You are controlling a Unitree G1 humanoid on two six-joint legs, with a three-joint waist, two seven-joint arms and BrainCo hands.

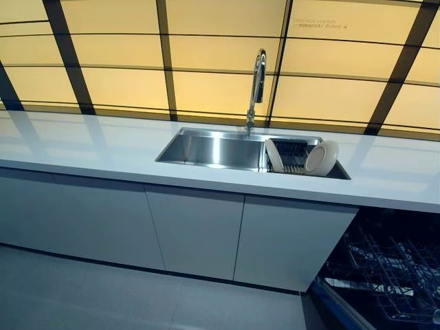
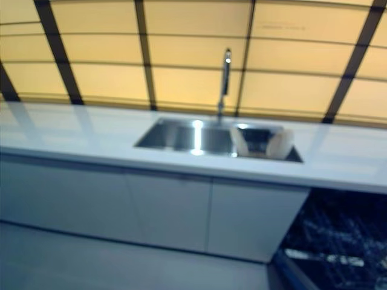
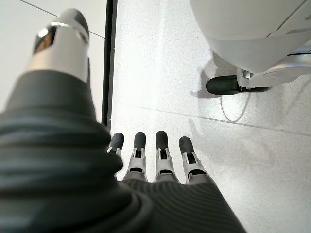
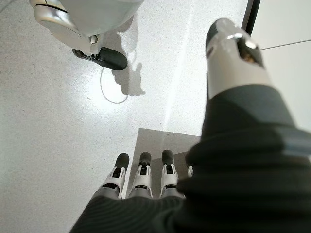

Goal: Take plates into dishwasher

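White countertop [image 1: 82, 148] runs under amber wall panels [image 1: 117, 51], with a steel sink [image 1: 206, 150] and tap [image 1: 257, 79]. Farther right, two plates [image 1: 320, 157] stand in a sink rack [image 1: 292, 159], well apart from both hands. The left hand [image 3: 160, 160] and right hand [image 4: 141, 182] hang over the floor, fingers straight, holding nothing. Nothing is picked up yet; the next move calls for approaching and reaching for a plate. At the right, the open dishwasher [image 1: 385, 275] is cut off, its racks hard to make out.
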